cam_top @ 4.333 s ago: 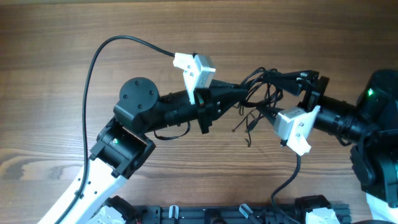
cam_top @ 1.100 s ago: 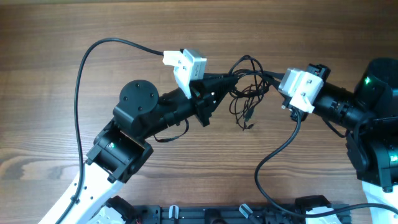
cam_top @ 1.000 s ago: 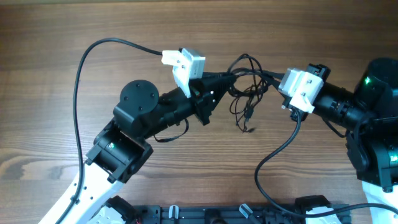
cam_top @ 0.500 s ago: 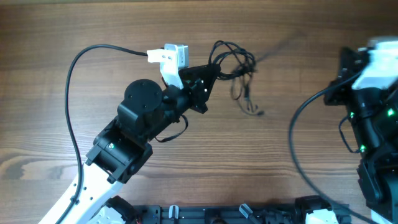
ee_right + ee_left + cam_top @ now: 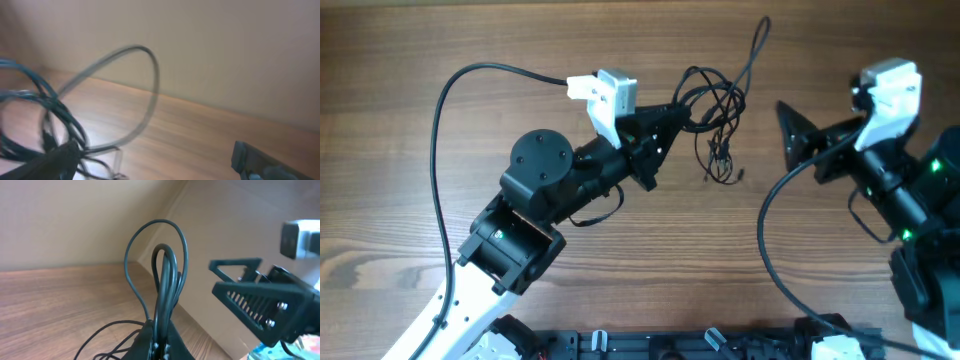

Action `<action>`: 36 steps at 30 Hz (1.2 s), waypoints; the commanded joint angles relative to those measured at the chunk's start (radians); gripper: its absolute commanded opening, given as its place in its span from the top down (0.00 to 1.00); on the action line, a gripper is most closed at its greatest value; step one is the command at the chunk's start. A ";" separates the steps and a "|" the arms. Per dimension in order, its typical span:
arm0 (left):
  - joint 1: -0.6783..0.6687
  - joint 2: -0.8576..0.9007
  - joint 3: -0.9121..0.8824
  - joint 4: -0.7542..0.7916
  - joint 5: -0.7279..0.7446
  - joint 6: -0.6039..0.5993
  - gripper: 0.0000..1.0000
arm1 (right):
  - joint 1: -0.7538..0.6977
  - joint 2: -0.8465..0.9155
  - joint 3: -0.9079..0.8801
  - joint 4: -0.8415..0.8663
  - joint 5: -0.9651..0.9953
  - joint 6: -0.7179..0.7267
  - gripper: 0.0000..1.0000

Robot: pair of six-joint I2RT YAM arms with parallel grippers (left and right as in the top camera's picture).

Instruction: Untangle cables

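Overhead, the wooden table (image 5: pixel 410 40) fills the scene, and both arms reach over it from the near edge. The left arm (image 5: pixel 540 175) comes up from the lower left and angles toward the middle, while the right arm (image 5: pixel 895 175) stands at the right side, well apart from it. The left gripper (image 5: pixel 670 118) is pressed together on the cable bundle (image 5: pixel 712 100). Through the left wrist camera its fingers (image 5: pixel 161 342) meet at the bottom of the picture, with several black strands rising out of them in a tall narrow loop. The right gripper (image 5: pixel 790 138) is spread wide and holds nothing. Through its own wrist camera one finger sits at the far left and the other at the far right, with a loop of cable reaching in between them and the rest of the cables off to the left. The bundle sits a little right of the table's middle, toward the far edge, between the two grippers but touching only the left one. From it a narrow loop of cable sticks out toward the far edge of the table. A few thin ends with small plugs (image 5: pixel 722 172) trail below the tangle, well above the tabletop.
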 commanded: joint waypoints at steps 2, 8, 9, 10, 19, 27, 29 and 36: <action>0.004 -0.013 0.001 -0.011 0.035 0.093 0.96 | 0.000 0.059 0.012 0.057 -0.140 0.507 0.00; 0.004 -0.013 0.001 -0.010 0.052 0.114 0.96 | 0.000 0.134 0.012 0.156 -0.423 0.927 0.00; 0.003 -0.013 0.001 -0.006 0.079 0.114 0.96 | 0.000 0.150 0.012 0.182 -0.457 0.928 0.01; 0.003 -0.013 0.001 -0.002 0.098 0.114 0.96 | 0.000 0.159 0.012 0.190 -0.480 0.935 0.02; 0.003 -0.013 0.001 -0.071 -0.132 -0.027 0.96 | 0.000 0.148 0.012 0.218 -0.421 0.863 0.96; 0.003 -0.014 0.001 -0.092 -0.267 -0.138 0.96 | -0.035 0.010 0.012 0.098 -0.116 0.730 0.66; 0.003 -0.014 0.001 -0.050 -0.204 -0.133 0.96 | -0.035 0.021 0.012 0.028 -0.108 0.662 0.00; 0.003 -0.014 0.001 0.004 -0.138 -0.135 0.96 | -0.035 0.074 0.012 -0.116 -0.208 0.407 0.00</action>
